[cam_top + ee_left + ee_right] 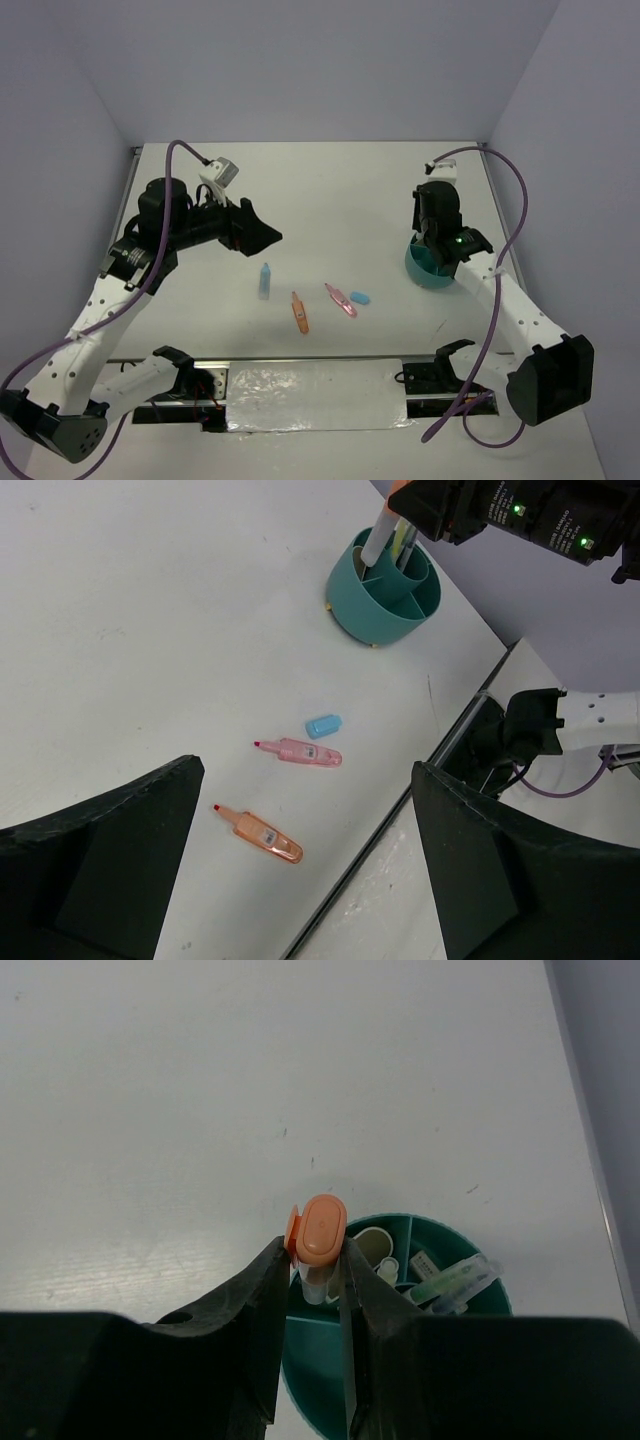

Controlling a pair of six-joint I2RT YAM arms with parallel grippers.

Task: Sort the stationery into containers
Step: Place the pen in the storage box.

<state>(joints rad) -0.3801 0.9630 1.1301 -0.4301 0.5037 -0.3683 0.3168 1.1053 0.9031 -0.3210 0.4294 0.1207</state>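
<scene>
**Top external:** The left gripper [262,237] hung spread and empty over the table. Below and beyond its fingertips lay a light blue tube [265,281], an orange highlighter [299,313], a pink highlighter [340,300] and a small blue eraser [360,297], none of them sorted. The right gripper [441,255] stood directly above the teal cup [418,272].

**Left wrist:** The fingers stood wide apart with nothing between them. Both highlighters and the eraser lay on the table between and ahead of them. The cup was far ahead, with the lower end of an orange-capped marker [378,535] inside one compartment.

**Right wrist:** The fingers pinched the marker upright just under its cap, with the cup immediately beneath.

The step in hand appeared to be dropping this marker into the cup. The next move likely called for the right fingers to part so that it fell inside the divider, while the left arm chose one of the loose items.
</scene>
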